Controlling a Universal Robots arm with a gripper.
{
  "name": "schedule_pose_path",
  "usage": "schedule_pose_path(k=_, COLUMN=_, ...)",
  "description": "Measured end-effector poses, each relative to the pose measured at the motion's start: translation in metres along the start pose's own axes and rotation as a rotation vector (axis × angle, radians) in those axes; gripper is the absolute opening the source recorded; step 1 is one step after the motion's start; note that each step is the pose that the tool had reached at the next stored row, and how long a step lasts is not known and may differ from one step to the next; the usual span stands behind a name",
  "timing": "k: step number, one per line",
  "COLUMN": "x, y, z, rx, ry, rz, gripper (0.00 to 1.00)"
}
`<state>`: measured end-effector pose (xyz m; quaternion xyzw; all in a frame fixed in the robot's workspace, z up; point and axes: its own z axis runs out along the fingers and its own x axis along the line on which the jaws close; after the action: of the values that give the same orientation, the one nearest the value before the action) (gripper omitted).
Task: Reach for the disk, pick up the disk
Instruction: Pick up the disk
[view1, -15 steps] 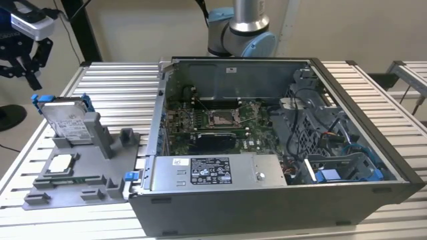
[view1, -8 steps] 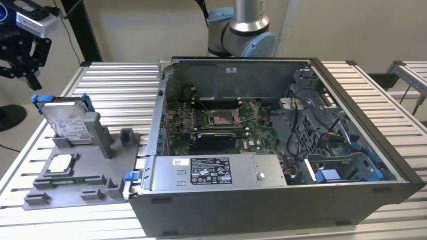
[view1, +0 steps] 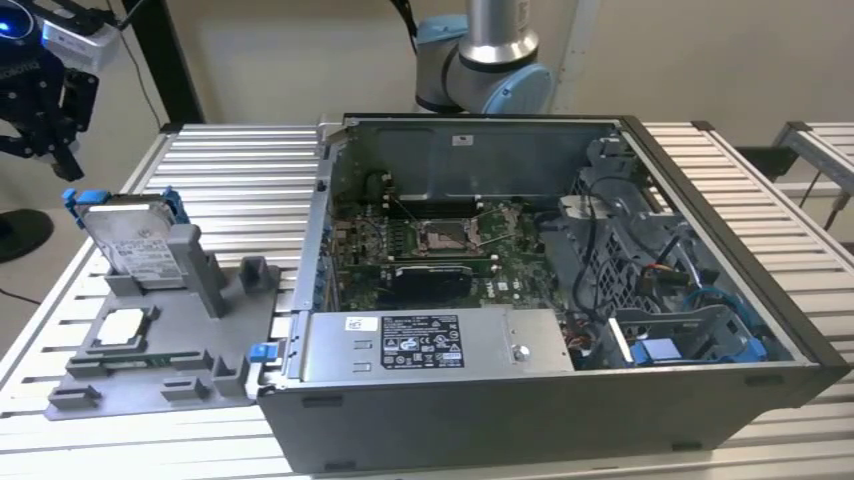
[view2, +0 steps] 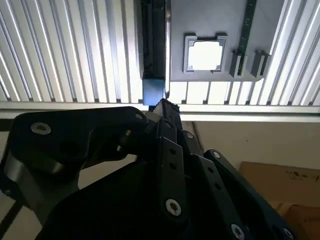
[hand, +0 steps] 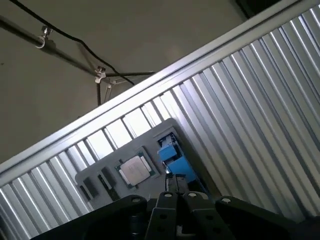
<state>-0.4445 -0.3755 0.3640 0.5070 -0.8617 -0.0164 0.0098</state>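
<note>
One disk (view1: 131, 238), upright in grey holder (view1: 200, 300), near table (view1: 227, 170) edge at exterior view's left, beside open computer case (view1: 534, 400). Gripper (view1: 48, 155) hangs above and outside that edge, well apart from disk; jaws shut, nothing held.
Second wrist view: disk (view2: 152, 45) edge-on beyond gripper tip; CPU chip (view2: 204, 54) beside it.
First wrist view: disk (hand: 172, 156), blue end just past gripper.
Step judged: reach, grasp not yet made. Closing in would call for jaws straddling disk's thin top edge.

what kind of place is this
Probably a robotics lab bench: a robot arm mounted by an open computer case on a slatted metal table, with the disk standing in a grey fixture.
</note>
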Motion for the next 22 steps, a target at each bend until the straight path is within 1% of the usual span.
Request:
schedule_pose_path(k=13, x=-0.0001, y=-0.0001, z=0.0002, rx=0.0, ry=0.0089, rz=-0.232, gripper=0.0)
schedule_pose_path(k=22, x=-0.0026, y=-0.0046, z=0.0001, rx=-0.0002, ry=0.012, rz=-0.334, gripper=0.0)
